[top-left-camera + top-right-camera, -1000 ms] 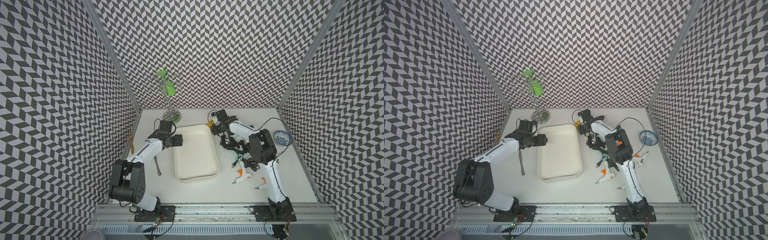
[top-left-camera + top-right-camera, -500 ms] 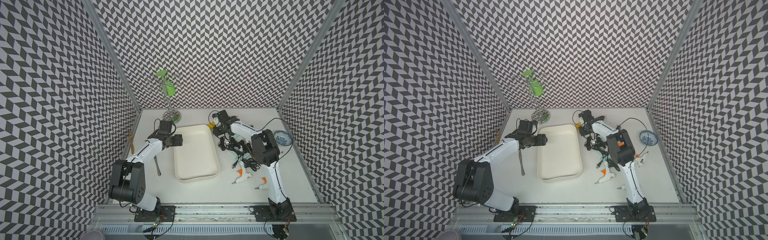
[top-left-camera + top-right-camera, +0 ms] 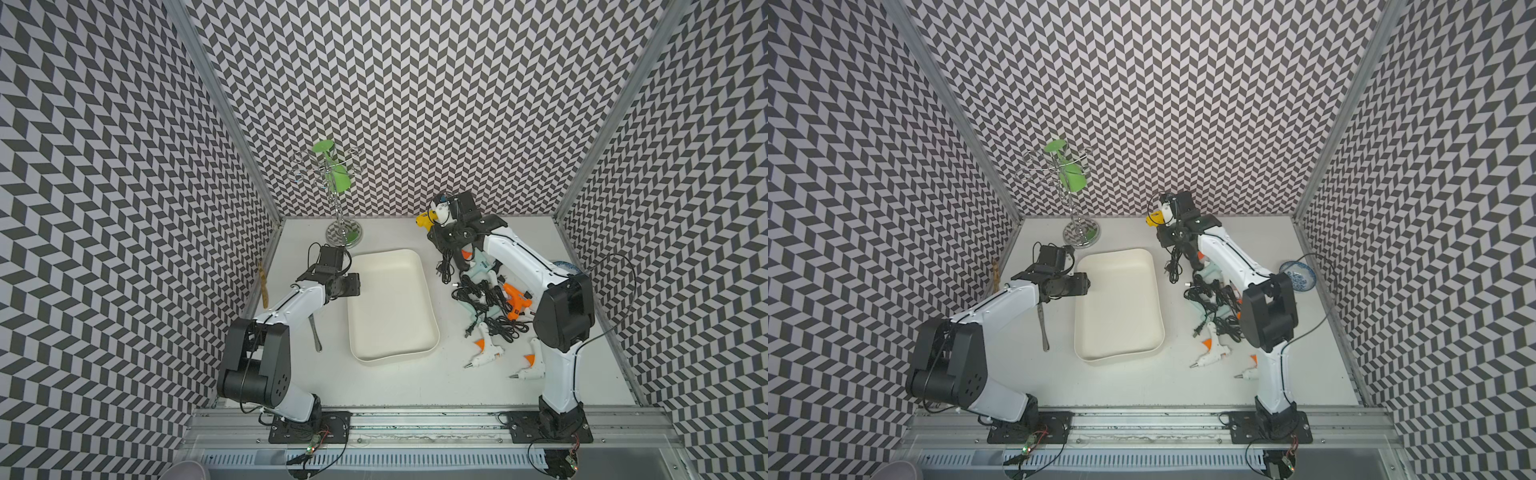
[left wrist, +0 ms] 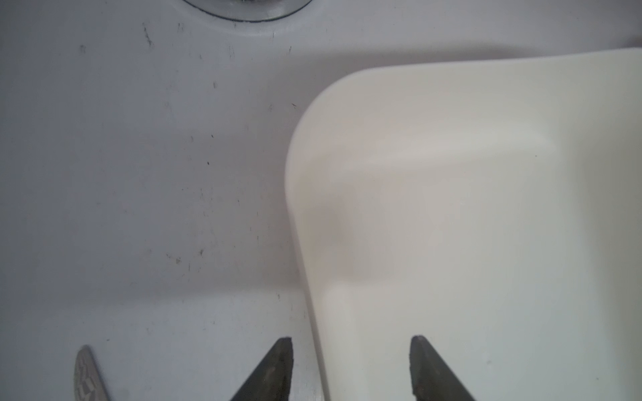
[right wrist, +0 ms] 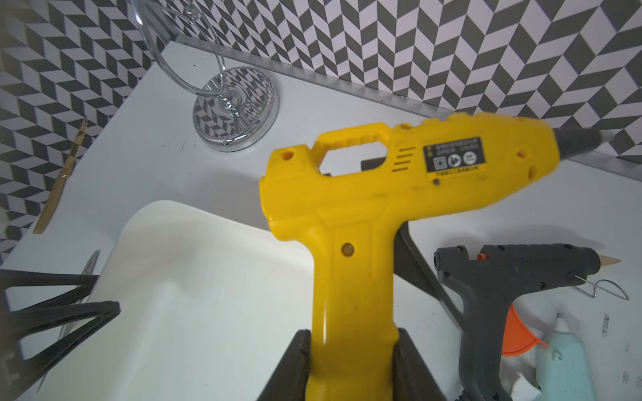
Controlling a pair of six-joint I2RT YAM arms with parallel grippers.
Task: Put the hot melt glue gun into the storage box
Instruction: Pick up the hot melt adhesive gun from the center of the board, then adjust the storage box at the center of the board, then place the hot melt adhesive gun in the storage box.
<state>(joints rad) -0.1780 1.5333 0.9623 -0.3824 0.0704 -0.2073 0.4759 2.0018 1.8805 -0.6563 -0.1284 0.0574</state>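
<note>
Inventory of my bench, from my left side to my right.

1. Gold-coloured serrated knife [image 3: 262,283]: lying along the foot of the left wall.
2. Metal utensil [image 3: 316,336]: lying flat on the table [image 3: 390,386], partly under my left arm.
3. Chrome stand [image 3: 344,235]: standing at the back, near the box's far left corner, with a green cup [image 3: 338,178] hanging on it.
4. My left gripper [image 4: 351,368]: I am keeping its jaws apart astride the left wall of the storage box, one fingertip [image 4: 281,364] outside over the table and one inside. It is gripping nothing.
5. Storage box [image 3: 390,307]: sitting in the middle of the table between my arms, cream-white and shallow, with only bare floor showing inside.
6. My right gripper [image 5: 352,368]: I am clamping both fingers on the handle of the yellow hot melt glue gun [image 5: 382,187].
7. That gun: hanging raised in my grip at the back of the table, just beyond the box's far right corner and outside it. In the right wrist view its nozzle is pointing away from the box.
8. Dark grey glue gun [image 5: 514,274] and pale mint glue gun [image 5: 562,361]: lying on the table beneath my right wrist.
9. Tangle of black cords [image 3: 482,299]: spreading right of the box.
10. Orange glue gun [image 3: 515,302]: lying at the tangle's right edge.
11. Two white glue guns [image 3: 484,353] [image 3: 530,372]: lying nearer the front.
12. Blue-patterned bowl [image 3: 1296,275]: sitting near the right wall.
</note>
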